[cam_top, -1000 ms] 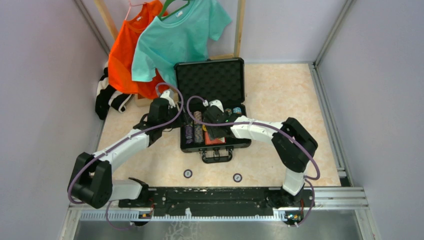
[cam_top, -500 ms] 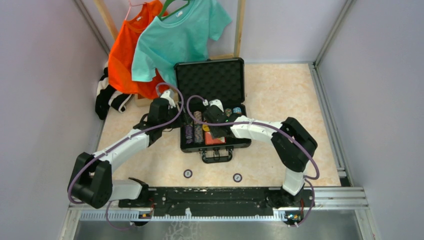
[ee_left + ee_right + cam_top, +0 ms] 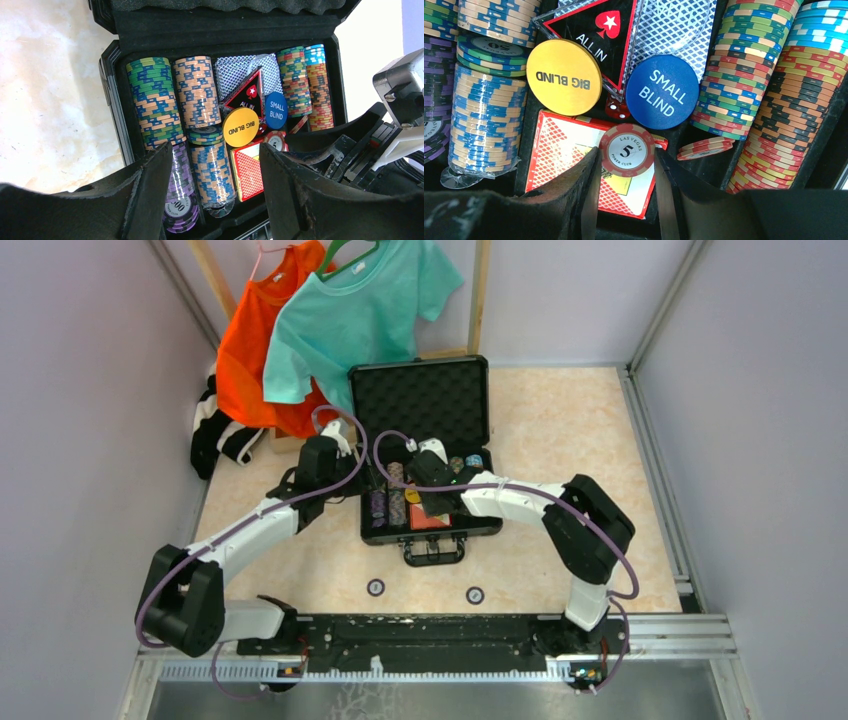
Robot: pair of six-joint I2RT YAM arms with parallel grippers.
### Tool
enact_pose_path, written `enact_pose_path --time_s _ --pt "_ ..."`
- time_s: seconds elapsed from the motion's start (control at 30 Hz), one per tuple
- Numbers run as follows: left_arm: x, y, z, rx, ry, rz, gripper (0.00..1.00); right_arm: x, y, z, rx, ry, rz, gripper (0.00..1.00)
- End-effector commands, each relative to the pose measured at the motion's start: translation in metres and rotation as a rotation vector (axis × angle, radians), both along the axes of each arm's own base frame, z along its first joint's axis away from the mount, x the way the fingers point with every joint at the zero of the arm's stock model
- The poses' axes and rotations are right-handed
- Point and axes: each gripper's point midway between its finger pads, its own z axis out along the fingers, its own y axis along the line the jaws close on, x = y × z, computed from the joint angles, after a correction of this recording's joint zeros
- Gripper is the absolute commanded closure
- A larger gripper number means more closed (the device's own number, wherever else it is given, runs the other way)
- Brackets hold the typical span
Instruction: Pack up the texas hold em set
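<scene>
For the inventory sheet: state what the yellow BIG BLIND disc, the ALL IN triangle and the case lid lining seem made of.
Round yellow BIG BLIND disc: likely matte plastic, flat even colour, printed letters. Black ALL IN triangle: probably glossy acrylic, clear rim, reflections. Black case lid lining: seemingly foam, egg-crate bumps.

I am working inside a robot test cell, a lab rig rather than anyone's home. Plain lilac wall panels (image 3: 90,390) are closing me in on three sides, and aluminium rails (image 3: 670,635) are edging the marble-patterned tabletop (image 3: 560,430). My left arm (image 3: 250,530) and right arm (image 3: 520,502) are rising from a black mounting plate (image 3: 430,628) fixed along the near edge. The props are looking staged: an orange t-shirt (image 3: 250,350) and a teal t-shirt (image 3: 360,310) are hanging on a bare wooden frame (image 3: 480,290) at the back, just behind an open black briefcase (image 3: 425,400).
</scene>
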Motion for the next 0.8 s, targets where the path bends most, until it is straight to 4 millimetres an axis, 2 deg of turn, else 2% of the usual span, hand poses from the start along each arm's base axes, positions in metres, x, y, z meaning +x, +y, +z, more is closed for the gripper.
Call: enact_pose_path --time_s 0.0,0.27,0.37,0.4,0.47,0.5,0.57,0.63,0.77 --pt "0.002 -0.006 0.007 -0.008 -0.036 -0.024 0.3 0.013 0.007 0.03 0.047 -0.062 -0.011 0.66" --pt "0.003 -0.008 0.007 -0.013 -0.03 -0.033 0.27 0.012 0.003 0.054 0.085 -0.105 -0.018 0.66" --pt "0.002 -0.009 0.006 -0.016 -0.025 -0.036 0.13 0.01 0.001 0.053 0.085 -0.107 -0.02 0.66" --pt "0.002 -0.01 0.006 -0.017 -0.022 -0.038 0.1 0.01 0.0 0.063 0.105 -0.126 -0.02 0.66" --pt "0.003 -0.011 0.006 -0.02 -0.016 -0.042 0.09 0.009 -0.002 0.063 0.103 -0.129 -0.02 0.66" --pt "0.003 -0.011 0.006 -0.021 -0.015 -0.042 0.09 0.009 -0.003 0.061 0.097 -0.126 -0.021 0.64" --pt "0.003 -0.012 0.005 -0.022 -0.015 -0.043 0.09 0.009 -0.005 0.056 0.087 -0.117 -0.026 0.5" --pt "0.004 -0.011 0.007 -0.017 -0.022 -0.039 0.08 0.009 -0.006 0.053 0.087 -0.106 -0.033 0.42" --pt "0.003 -0.012 0.007 -0.026 -0.02 -0.044 0.07 0.01 -0.013 0.043 0.103 -0.073 -0.05 0.38"
